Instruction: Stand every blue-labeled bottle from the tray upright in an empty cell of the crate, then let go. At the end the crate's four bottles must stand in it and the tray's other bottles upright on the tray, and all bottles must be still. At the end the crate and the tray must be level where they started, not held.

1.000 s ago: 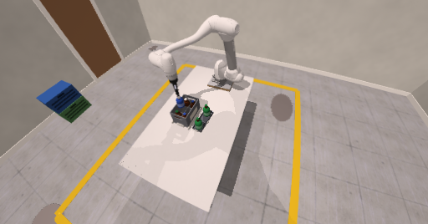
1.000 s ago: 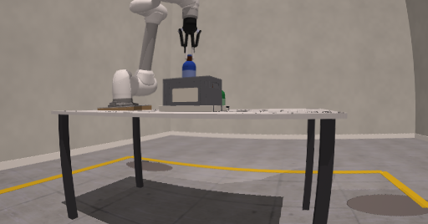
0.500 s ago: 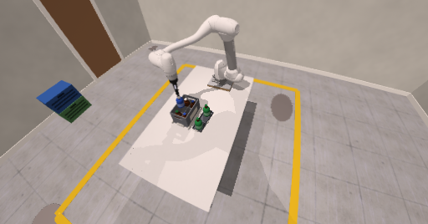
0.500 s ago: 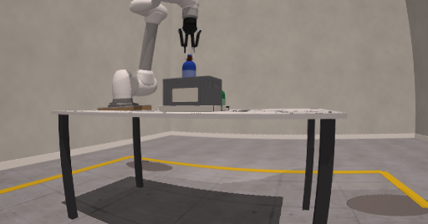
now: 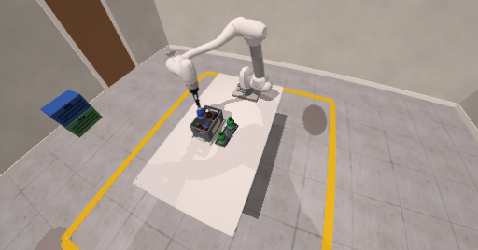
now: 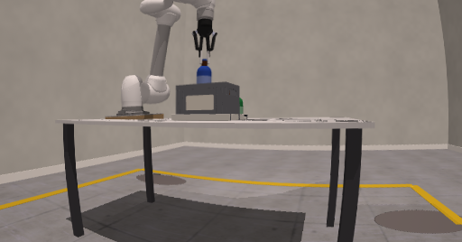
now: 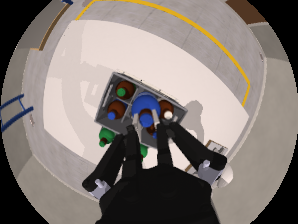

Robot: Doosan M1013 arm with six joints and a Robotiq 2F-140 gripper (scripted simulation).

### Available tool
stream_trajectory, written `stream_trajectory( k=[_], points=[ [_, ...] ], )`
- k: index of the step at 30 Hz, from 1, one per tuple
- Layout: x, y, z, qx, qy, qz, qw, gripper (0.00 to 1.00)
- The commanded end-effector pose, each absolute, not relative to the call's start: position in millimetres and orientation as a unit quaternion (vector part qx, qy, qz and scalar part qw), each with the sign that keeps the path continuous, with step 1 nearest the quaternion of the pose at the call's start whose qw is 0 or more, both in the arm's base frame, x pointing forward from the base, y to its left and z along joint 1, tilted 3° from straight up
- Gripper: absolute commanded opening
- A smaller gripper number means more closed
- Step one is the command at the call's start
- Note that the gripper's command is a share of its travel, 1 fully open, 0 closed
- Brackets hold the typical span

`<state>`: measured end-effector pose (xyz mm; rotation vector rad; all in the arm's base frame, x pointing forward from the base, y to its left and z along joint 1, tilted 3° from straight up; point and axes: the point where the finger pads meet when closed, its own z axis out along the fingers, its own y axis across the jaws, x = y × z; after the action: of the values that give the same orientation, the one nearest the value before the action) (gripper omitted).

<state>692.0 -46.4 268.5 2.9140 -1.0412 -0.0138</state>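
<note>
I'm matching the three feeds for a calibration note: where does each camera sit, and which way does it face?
Top: high in the room, looking down at the table, crate and tray; the whole arm shows.
Exterior: low, at table height, facing the crate's side; arm and gripper show.
Wrist: on the arm's end, looking down between the fingers into the crate.
All three share the blue-labeled bottle standing in the crate.

tabletop (image 5: 205, 187): white, rectangular, on dark legs (image 6: 349, 176). directly on it: grey crate (image 5: 205, 127) near the middle; grey tray (image 5: 229, 132) just beside the crate, carrying green bottles (image 5: 231, 122); wooden base plate (image 5: 243, 96) at the far end, under the arm.
</note>
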Motion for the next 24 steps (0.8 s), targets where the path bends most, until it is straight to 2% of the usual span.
stream_trajectory(
  k=[1,24],
  points=[
    [692.0,-46.4,268.4,0.941,-0.336,-0.004,0.024,0.00],
    [691.6,-47.0,254.1,0.941,-0.336,-0.004,0.024,0.00]
  ],
)
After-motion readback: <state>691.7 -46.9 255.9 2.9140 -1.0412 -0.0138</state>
